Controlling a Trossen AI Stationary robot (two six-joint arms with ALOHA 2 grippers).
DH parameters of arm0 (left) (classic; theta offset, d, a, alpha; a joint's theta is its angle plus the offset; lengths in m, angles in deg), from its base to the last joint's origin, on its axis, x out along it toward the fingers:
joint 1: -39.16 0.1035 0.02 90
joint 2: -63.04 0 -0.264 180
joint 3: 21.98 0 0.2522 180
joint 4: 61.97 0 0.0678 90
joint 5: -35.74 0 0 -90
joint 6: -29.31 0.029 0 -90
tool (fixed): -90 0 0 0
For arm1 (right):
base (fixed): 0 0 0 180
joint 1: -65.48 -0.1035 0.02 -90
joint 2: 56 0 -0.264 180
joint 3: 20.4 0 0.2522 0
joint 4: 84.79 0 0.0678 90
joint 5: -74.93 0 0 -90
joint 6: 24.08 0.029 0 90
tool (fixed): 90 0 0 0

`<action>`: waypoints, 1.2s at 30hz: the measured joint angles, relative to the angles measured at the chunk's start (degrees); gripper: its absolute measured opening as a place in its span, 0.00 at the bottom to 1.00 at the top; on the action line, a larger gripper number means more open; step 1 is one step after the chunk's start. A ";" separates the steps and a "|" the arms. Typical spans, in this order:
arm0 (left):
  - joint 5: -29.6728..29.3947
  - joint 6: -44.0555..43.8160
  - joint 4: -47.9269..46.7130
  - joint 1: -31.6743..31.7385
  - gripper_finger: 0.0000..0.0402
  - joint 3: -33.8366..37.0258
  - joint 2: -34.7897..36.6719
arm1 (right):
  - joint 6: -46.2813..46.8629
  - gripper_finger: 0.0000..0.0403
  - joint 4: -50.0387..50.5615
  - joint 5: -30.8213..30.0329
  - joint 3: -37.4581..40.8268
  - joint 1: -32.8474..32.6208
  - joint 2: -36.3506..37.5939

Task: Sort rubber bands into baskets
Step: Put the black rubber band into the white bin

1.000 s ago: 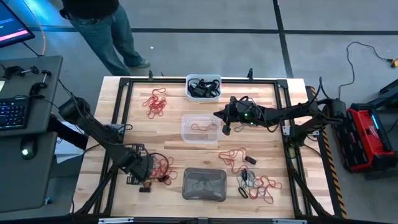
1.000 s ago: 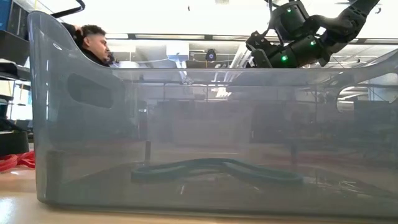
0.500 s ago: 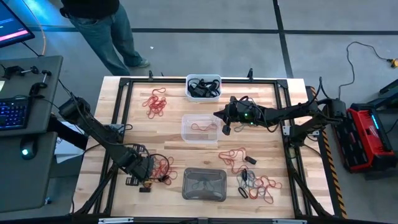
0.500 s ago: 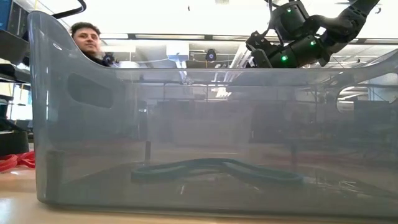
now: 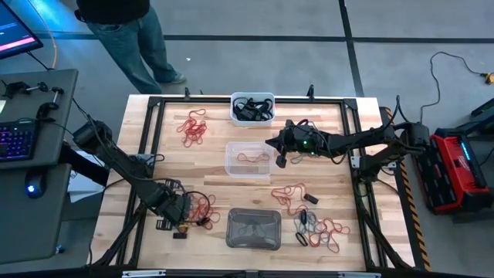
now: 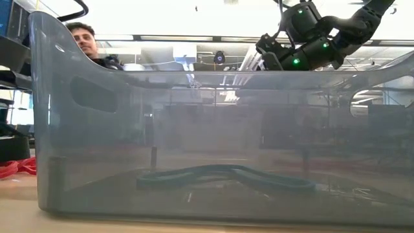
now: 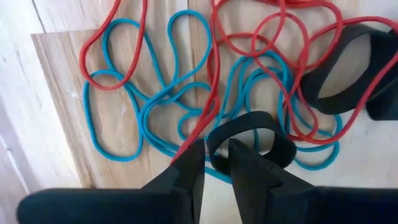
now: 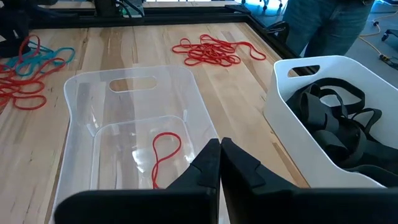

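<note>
Wooden tabletop (image 5: 212, 166) inside a black frame, both arms unmoved since the earlier frames; the changes are the left jaws, now slightly open, and the person (image 6: 83, 40) behind the table, whose head sits a little differently in the low view.

Left gripper (image 7: 216, 163) low over the near-left pile of rubber bands (image 5: 199, 207). Its jaws stand a narrow gap apart where half a second before they had just parted, with the rim of a black band (image 7: 249, 138) between the tips; whether it is gripped cannot be told. Red and teal loops lie tangled around it.

Right gripper (image 8: 219, 163) hovers just beside the clear basket (image 5: 248, 160) at mid-table, jaws pressed together, holding nothing. One red band (image 8: 163, 154) lies in that basket.

White basket (image 5: 252, 108) at the far edge holds black bands. Grey basket (image 5: 253, 228) at the near edge fills the low view and hides most of the table; a dark band (image 6: 220, 175) lies on its floor.

Loose bands: a red cluster (image 5: 192, 127) far left, a mixed red and black group (image 5: 315, 225) near right.

Beyond the table: grey floor, a desk with a keyboard (image 5: 15, 140) on the left.
</note>
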 joint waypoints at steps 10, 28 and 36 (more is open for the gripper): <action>1.83 4.42 1.94 -0.02 0.01 0.00 0.00 | -0.14 0.00 0.33 -0.01 0.00 0.00 0.00; 3.63 5.30 2.54 -0.06 0.08 0.02 -0.86 | -0.46 0.00 0.47 0.00 0.00 0.00 0.00; 5.13 6.72 2.61 -0.09 0.10 0.02 -4.63 | -0.46 0.00 0.48 -0.01 0.00 0.00 0.00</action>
